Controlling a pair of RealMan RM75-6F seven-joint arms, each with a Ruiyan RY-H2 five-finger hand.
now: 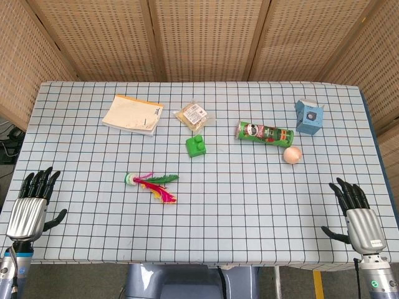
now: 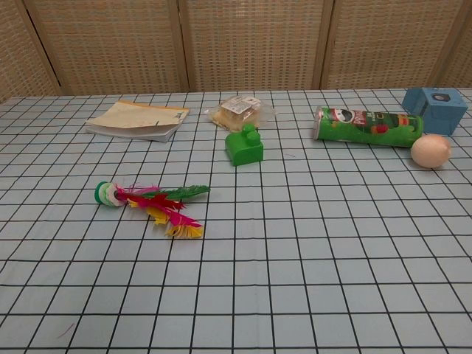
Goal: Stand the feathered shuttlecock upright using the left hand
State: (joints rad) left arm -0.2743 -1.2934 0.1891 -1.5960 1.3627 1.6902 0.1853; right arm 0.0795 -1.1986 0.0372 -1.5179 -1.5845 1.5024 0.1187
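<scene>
The feathered shuttlecock [image 1: 151, 184] [image 2: 148, 203] lies on its side on the checked tablecloth, its white-and-green base pointing left and its red, green and yellow feathers fanning right. My left hand [image 1: 32, 204] hovers over the table's near left edge, fingers apart and holding nothing, well to the left of the shuttlecock. At the near right edge my right hand [image 1: 357, 213] is likewise spread with nothing in it. Neither hand shows in the chest view.
A notebook [image 1: 132, 114] lies at the back left. A wrapped snack [image 1: 194, 114] and a green block [image 1: 196, 146] sit mid-table. Further right are a green chip can [image 1: 264, 132] on its side, a peach ball [image 1: 292, 154] and a blue box [image 1: 309, 116].
</scene>
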